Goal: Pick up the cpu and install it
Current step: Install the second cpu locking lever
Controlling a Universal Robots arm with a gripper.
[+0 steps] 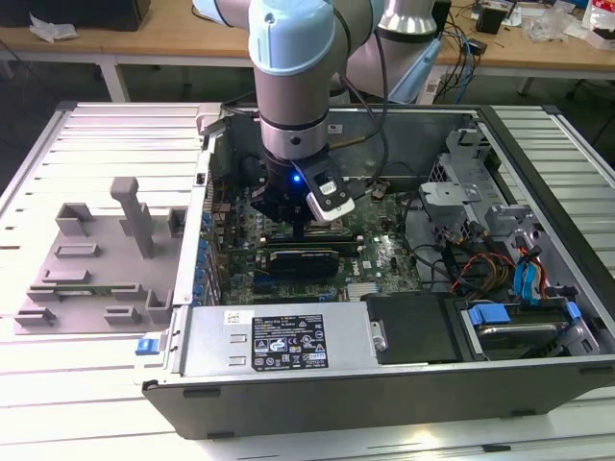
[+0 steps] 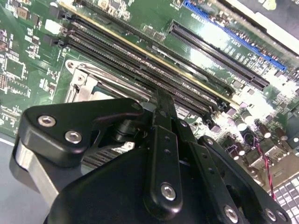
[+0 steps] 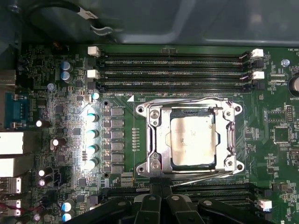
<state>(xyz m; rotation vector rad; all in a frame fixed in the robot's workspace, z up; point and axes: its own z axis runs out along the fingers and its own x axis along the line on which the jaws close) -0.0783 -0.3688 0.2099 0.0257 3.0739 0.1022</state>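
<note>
Here the cpu [image 3: 193, 140] lies flat in the motherboard socket [image 3: 188, 139], a square chip with a dull silver metal top and a thin dark greenish edge showing along its rim. The socket's bright metal frame [image 3: 154, 140] surrounds it on all sides, with screws at the corners. Long black memory slots [image 3: 173, 70] run parallel on two opposite sides of the socket, and a column of small capacitors [image 3: 92, 140] stands just beside the frame.

The gripper [image 3: 161, 196], black with bolted linkages, hangs near the socket's edge, apart from the cpu; its fingers look drawn together, with nothing between them. In the exterior view the gripper [image 1: 293, 213] sits low inside the open computer case [image 1: 384, 384], over the green motherboard [image 1: 384, 259]. A grey plastic fixture [image 1: 106, 259] rests on the slatted table [image 1: 58, 403], outside the case.
</note>
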